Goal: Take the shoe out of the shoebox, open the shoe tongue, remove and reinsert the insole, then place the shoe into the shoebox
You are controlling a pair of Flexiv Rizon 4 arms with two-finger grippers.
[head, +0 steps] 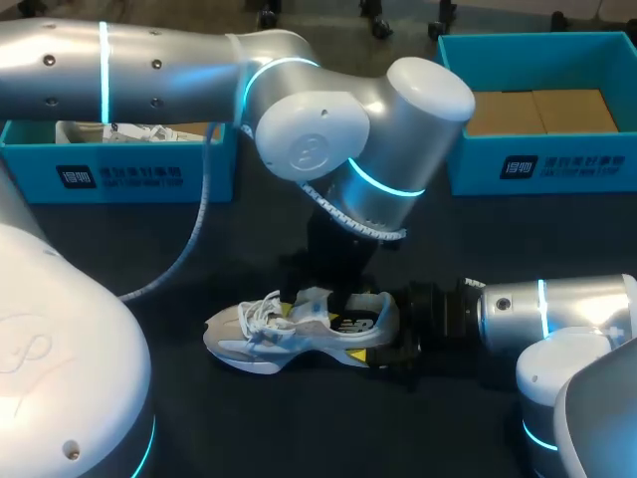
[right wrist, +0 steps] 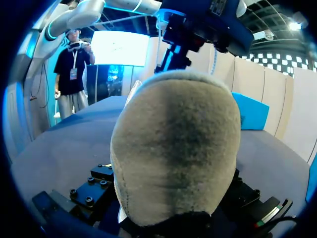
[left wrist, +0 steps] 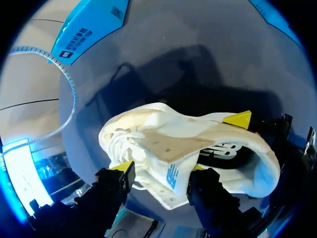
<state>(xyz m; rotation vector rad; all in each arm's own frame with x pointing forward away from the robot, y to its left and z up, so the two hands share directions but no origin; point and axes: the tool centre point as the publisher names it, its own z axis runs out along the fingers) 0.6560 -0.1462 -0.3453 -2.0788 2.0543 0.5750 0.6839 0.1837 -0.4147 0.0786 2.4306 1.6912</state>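
A white and grey sneaker (head: pixel 299 334) lies on the black table, toe to the left. My right gripper (head: pixel 383 337) comes in from the right and is shut on its heel. In the right wrist view the grey suede heel (right wrist: pixel 178 148) fills the space between the fingers. In the left wrist view my left gripper (left wrist: pixel 161 168) hangs over the shoe's (left wrist: pixel 148 124) opening. It is open, and a beige and white flap with a blue logo (left wrist: pixel 171 178) stands up between its yellow-tipped fingers (left wrist: pixel 124 166). I cannot tell whether the flap is the tongue or the insole.
A blue box (head: pixel 119 174) holding something white stands at the back left. A second blue box (head: pixel 537 169) with a brown cardboard bottom stands at the back right. A grey cable (head: pixel 189 239) loops down from my left arm to the left of the shoe.
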